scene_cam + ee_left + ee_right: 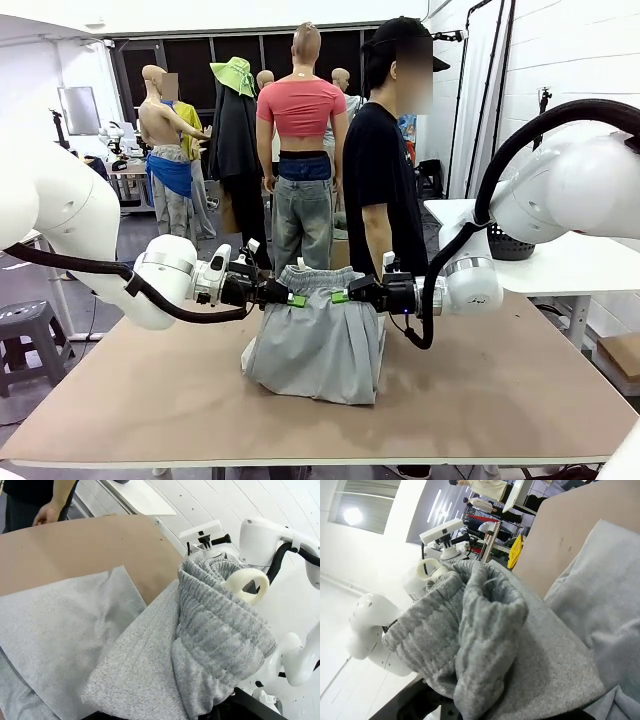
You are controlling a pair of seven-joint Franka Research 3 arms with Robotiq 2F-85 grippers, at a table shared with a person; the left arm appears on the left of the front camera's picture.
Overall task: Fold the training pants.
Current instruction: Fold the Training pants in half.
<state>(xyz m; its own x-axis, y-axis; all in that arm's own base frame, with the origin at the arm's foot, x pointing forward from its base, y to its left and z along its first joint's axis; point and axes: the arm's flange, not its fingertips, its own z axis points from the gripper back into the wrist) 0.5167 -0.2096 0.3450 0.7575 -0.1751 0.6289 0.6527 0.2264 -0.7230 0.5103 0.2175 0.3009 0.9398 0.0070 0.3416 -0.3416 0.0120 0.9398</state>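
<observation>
Brown tabletop (pixel 500 400) in a workroom, a person (pixel 385 170) standing at the far edge. Left gripper (pixel 296 299) and right gripper (pixel 340 296) are both clamped on opposite ends of the gathered waistband of the training pants (pixel 318 340), holding it up above mid-table. Waistband runs left-right between the grippers; the pants' long axis hangs down from it, lower fabric bunched on the table.
</observation>
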